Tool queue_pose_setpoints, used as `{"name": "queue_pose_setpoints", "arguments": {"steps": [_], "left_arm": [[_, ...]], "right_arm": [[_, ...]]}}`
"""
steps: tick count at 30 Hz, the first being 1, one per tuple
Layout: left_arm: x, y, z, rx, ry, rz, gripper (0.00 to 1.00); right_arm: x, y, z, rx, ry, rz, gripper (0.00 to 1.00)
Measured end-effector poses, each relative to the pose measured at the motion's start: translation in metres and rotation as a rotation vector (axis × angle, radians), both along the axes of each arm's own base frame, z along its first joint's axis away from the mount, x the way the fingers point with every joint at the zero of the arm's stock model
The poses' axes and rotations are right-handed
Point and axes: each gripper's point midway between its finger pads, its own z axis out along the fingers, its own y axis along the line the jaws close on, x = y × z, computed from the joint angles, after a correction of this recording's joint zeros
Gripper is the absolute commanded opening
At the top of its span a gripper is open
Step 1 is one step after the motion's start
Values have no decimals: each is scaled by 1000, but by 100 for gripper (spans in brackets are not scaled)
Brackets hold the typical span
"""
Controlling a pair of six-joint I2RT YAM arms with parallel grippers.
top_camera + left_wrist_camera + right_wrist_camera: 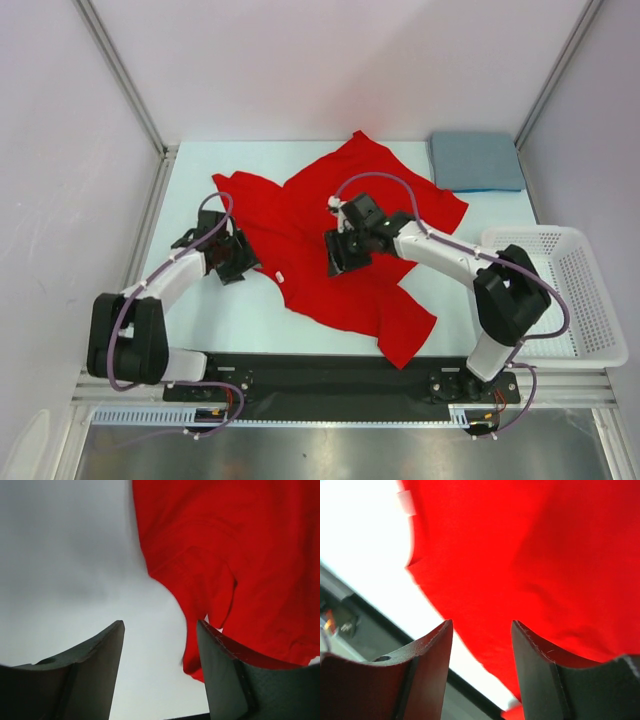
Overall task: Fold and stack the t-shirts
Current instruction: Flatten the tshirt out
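Observation:
A bright red t-shirt [330, 225] lies rumpled across the middle of the table, its small white neck label [281, 278] near the front left. A slate blue t-shirt [476, 161], folded square, rests at the back right. My left gripper [240, 262] hovers at the red shirt's left edge, jaws open over bare table with red cloth [240, 560] just to their right. My right gripper [340, 256] hangs over the shirt's middle, jaws open with nothing between them, red fabric [530, 560] filling the view below.
A white plastic mesh basket [570, 290] stands at the right edge of the table. A black base rail [330, 375] runs along the near edge. Walls close in at the left, right and back.

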Motion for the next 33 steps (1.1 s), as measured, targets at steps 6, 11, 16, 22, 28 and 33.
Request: {"name": "queue_pose_setpoints", "arguments": {"steps": [6,11,16,22,28,33], "left_arm": [[28,4,2,18,-36,-19,61],[28,8,-16,25,10,-36,54],[27,7,-23,12,32,-48,49],[37,6,-30,-14,39,-56,37],[45,8,-33,-29,30,-56,12],[49,20,-33,-29,22,-21,1]], "right_arm": [[-50,73,-17,61,31,219,59],[-76,118,-44,26,42,345,62],[-78,127,-59,-41,15,375,61],[-64,128,-66,-120,-50,354,57],[-58,122,-76,-179,-64,339,33],[-61,125,-75,-173,-62,346,12]]}}
